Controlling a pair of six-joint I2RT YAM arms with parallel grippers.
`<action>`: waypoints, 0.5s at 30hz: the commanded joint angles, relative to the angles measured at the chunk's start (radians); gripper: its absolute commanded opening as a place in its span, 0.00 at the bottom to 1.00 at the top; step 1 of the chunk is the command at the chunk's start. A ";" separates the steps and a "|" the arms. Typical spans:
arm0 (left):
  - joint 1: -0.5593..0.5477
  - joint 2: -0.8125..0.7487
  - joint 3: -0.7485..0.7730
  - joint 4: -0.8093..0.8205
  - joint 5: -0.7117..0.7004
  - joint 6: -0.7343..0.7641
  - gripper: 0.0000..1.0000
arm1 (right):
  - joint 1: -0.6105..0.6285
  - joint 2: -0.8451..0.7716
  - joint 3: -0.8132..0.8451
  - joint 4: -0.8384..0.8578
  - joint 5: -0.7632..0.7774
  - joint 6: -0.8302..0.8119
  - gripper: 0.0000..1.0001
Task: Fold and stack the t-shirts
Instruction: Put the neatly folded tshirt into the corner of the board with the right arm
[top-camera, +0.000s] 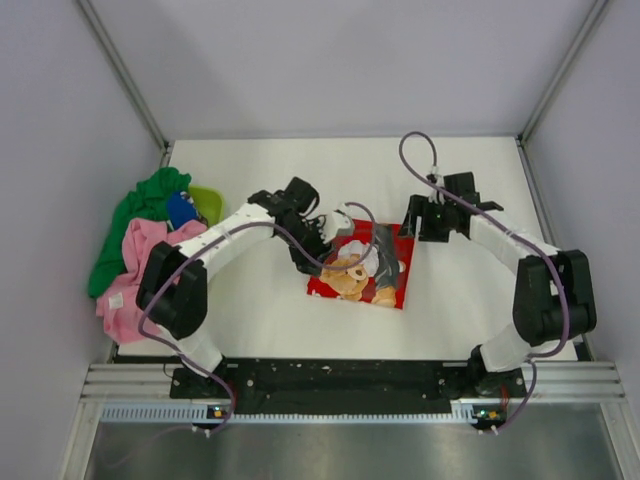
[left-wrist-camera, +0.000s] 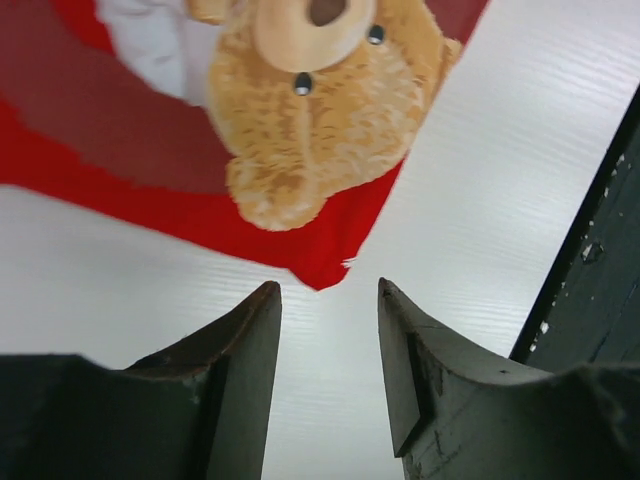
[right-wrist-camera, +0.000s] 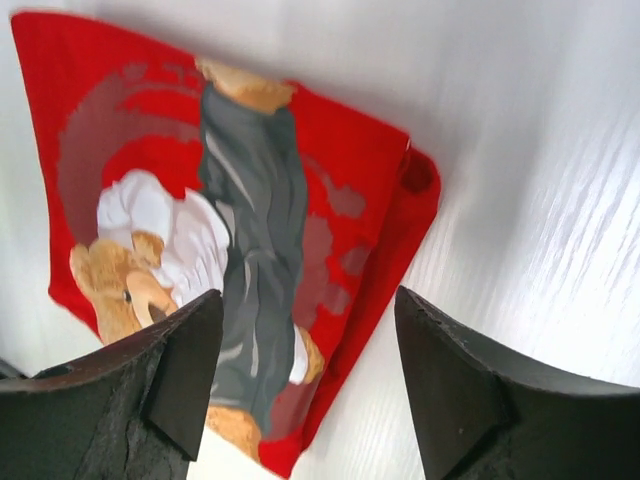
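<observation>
While the folded red tee (top-camera: 355, 272) lies flat mid-table, left gripper (left-wrist-camera: 328, 288) hangs by its corner, jaws partway apart, empty. Right gripper (right-wrist-camera: 308, 298) spread wide, empty too. Other tees (top-camera: 135, 250) piled far left.

A lime-green plastic basket (top-camera: 207, 203) sits at the left edge of the white table (top-camera: 260, 310), only part of its rim showing. A metal rail (top-camera: 130, 385) runs along the near edge.
</observation>
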 joint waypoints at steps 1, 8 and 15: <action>0.129 -0.020 0.029 0.054 0.039 -0.096 0.50 | -0.005 -0.020 -0.104 0.024 -0.065 0.048 0.69; 0.252 -0.037 0.007 0.068 0.024 -0.126 0.50 | -0.007 0.156 -0.167 0.202 -0.182 0.148 0.60; 0.284 -0.109 -0.025 0.077 -0.001 -0.109 0.51 | -0.045 0.224 -0.144 0.285 -0.285 0.203 0.00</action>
